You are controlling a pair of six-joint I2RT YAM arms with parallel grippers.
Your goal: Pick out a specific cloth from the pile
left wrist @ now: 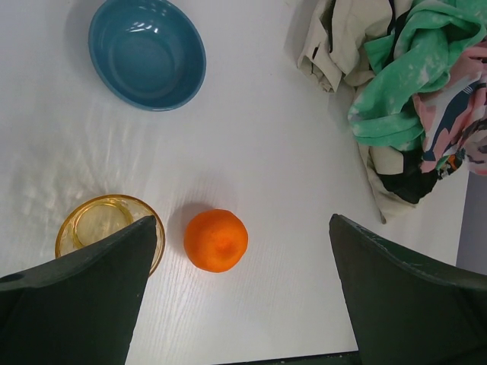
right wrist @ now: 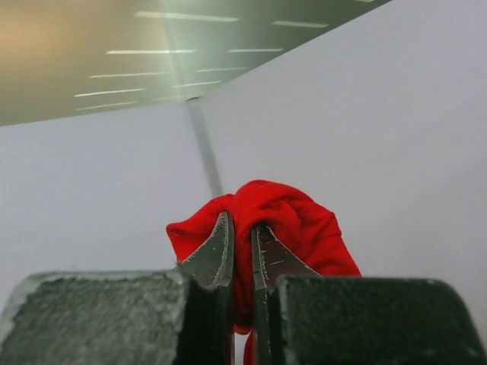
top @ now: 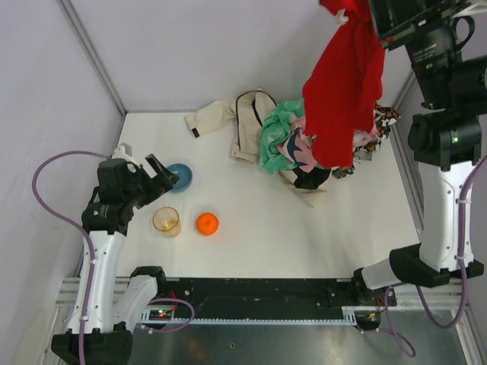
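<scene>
The red cloth (top: 342, 84) hangs high above the table from my right gripper (top: 358, 9), its lower end over the pile (top: 293, 141). In the right wrist view my right gripper (right wrist: 242, 228) is shut on a bunched fold of the red cloth (right wrist: 293, 220). The pile of beige, green-and-white and pink pieces lies at the back right of the table and shows in the left wrist view (left wrist: 411, 99) at the top right. My left gripper (left wrist: 243, 251) is open and empty, over the table near the front left (top: 163, 173).
A blue bowl (top: 181, 176), an amber glass cup (top: 167, 221) and an orange (top: 207, 223) sit at the front left; they also show in the left wrist view, the bowl (left wrist: 147, 52), the cup (left wrist: 99, 224) and the orange (left wrist: 216, 240). White walls enclose the table.
</scene>
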